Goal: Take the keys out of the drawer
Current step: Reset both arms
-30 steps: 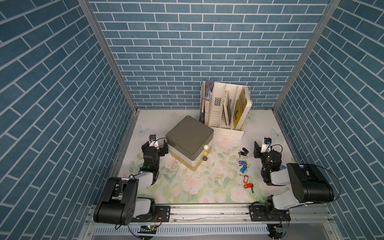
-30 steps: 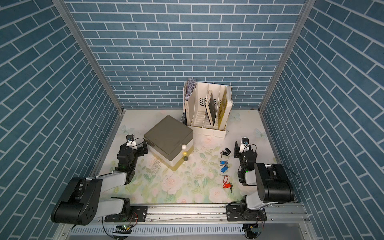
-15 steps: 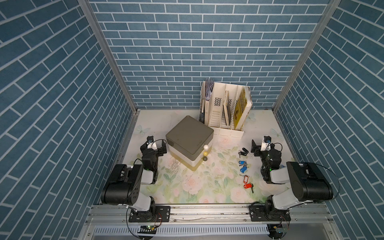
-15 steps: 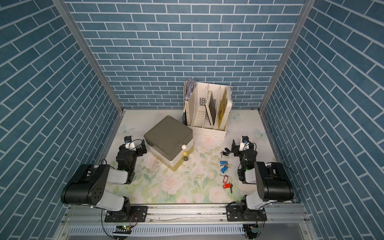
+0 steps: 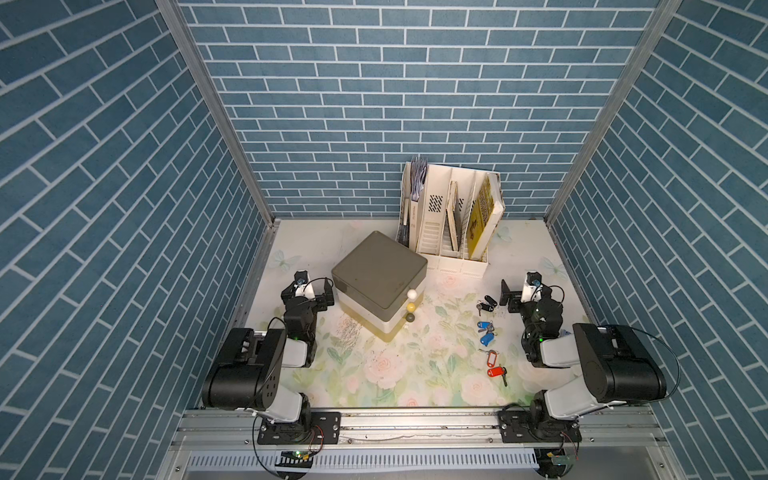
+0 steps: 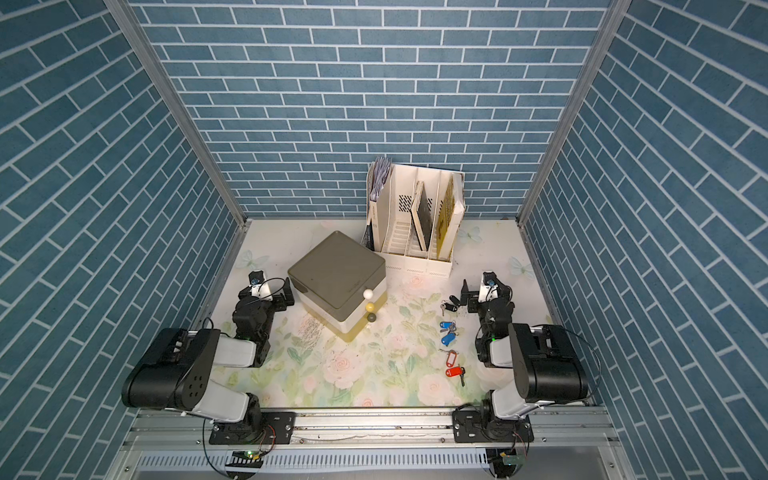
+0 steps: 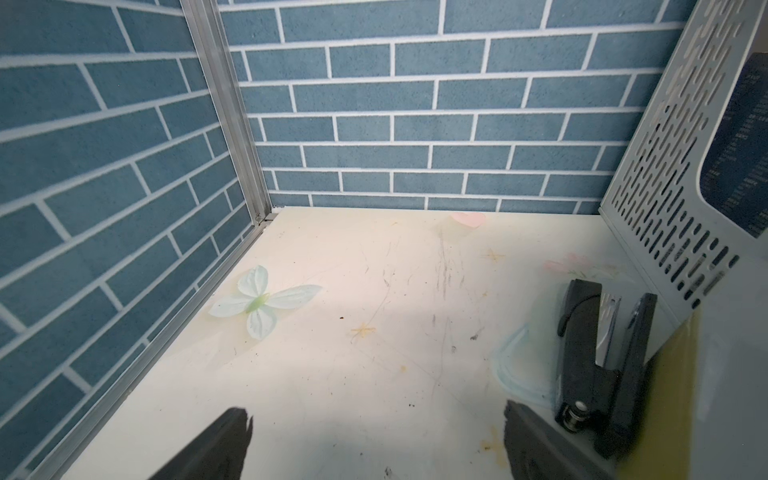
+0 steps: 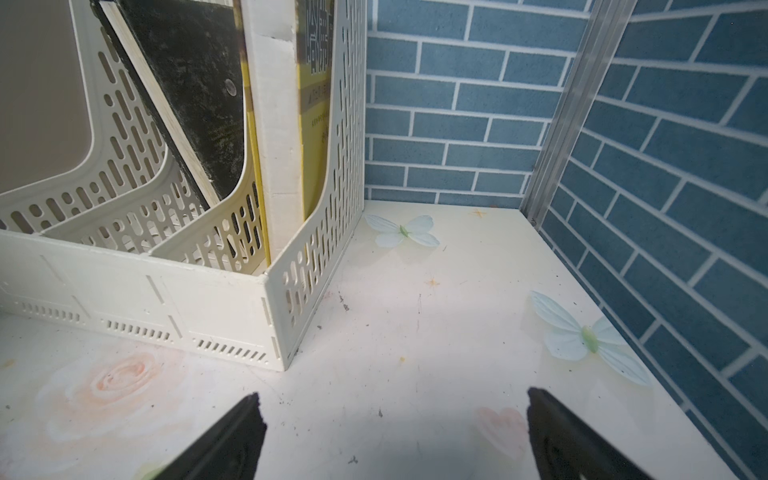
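Three bunches of keys lie on the flowered table, outside the drawer unit, in both top views: black fobs [image 5: 485, 303] [image 6: 449, 303], blue tags [image 5: 485, 331] [image 6: 448, 332] and red tags [image 5: 494, 368] [image 6: 454, 368]. The drawer unit [image 5: 380, 276] [image 6: 336, 270] has a grey top and three knobbed drawers, all pushed in. My right gripper [image 5: 519, 293] [image 8: 395, 397] is open and empty, low over the table just right of the black-fob keys. My left gripper [image 5: 309, 291] [image 7: 376, 415] is open and empty, left of the drawer unit.
A white file holder [image 5: 451, 216] [image 8: 266, 291] with books stands at the back, behind the drawer unit. A black stapler [image 7: 594, 357] lies beside it near my left gripper. Blue brick walls close in three sides.
My right gripper has opened wide and shifted slightly toward the back wall. My left arm has folded back, its gripper staying by the drawer unit. The keys have not moved.
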`<state>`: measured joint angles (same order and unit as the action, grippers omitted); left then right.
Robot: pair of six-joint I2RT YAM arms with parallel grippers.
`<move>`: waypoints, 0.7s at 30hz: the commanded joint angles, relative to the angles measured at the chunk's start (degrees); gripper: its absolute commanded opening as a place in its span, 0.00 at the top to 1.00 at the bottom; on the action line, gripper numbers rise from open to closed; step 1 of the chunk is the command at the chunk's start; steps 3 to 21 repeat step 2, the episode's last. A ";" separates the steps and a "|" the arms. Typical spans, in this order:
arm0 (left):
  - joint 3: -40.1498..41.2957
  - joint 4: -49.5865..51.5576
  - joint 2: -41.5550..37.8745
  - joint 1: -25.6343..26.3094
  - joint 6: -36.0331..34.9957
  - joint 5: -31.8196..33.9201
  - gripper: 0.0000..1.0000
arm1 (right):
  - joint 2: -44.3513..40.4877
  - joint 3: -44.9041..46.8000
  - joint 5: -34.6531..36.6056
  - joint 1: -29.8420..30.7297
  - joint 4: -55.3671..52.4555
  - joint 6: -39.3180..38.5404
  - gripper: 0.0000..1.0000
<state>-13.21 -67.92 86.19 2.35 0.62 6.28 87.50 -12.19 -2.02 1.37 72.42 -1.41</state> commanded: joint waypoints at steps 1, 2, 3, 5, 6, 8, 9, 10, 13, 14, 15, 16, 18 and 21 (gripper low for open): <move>-0.82 -0.47 -0.24 -0.24 0.14 -0.57 0.00 | 0.34 -0.61 -0.28 -0.13 0.83 -0.61 0.00; -0.68 -0.63 -0.22 -0.24 0.11 -0.51 0.00 | 0.16 -0.36 -0.26 -0.14 1.12 -0.61 0.00; -0.68 -0.63 -0.22 -0.24 0.11 -0.51 0.00 | 0.16 -0.36 -0.26 -0.14 1.12 -0.61 0.00; -0.68 -0.63 -0.22 -0.24 0.11 -0.51 0.00 | 0.16 -0.36 -0.26 -0.14 1.12 -0.61 0.00; -0.68 -0.63 -0.22 -0.24 0.11 -0.51 0.00 | 0.16 -0.36 -0.26 -0.14 1.12 -0.61 0.00; -0.68 -0.63 -0.22 -0.24 0.11 -0.51 0.00 | 0.16 -0.36 -0.26 -0.14 1.12 -0.61 0.00; -0.68 -0.63 -0.22 -0.24 0.11 -0.51 0.00 | 0.16 -0.36 -0.26 -0.14 1.12 -0.61 0.00; -0.68 -0.63 -0.22 -0.24 0.11 -0.51 0.00 | 0.16 -0.36 -0.26 -0.14 1.12 -0.61 0.00; -0.68 -0.63 -0.22 -0.24 0.11 -0.51 0.00 | 0.16 -0.36 -0.26 -0.14 1.12 -0.61 0.00; -0.68 -0.63 -0.22 -0.24 0.11 -0.51 0.00 | 0.16 -0.36 -0.26 -0.14 1.12 -0.61 0.00; -0.68 -0.63 -0.22 -0.24 0.11 -0.51 0.00 | 0.16 -0.36 -0.26 -0.14 1.12 -0.61 0.00; -0.68 -0.63 -0.22 -0.24 0.11 -0.51 0.00 | 0.16 -0.36 -0.26 -0.14 1.12 -0.61 0.00; -0.68 -0.63 -0.22 -0.24 0.11 -0.51 0.00 | 0.16 -0.36 -0.26 -0.14 1.12 -0.61 0.00; -0.68 -0.63 -0.22 -0.24 0.11 -0.51 0.00 | 0.16 -0.36 -0.26 -0.14 1.12 -0.61 0.00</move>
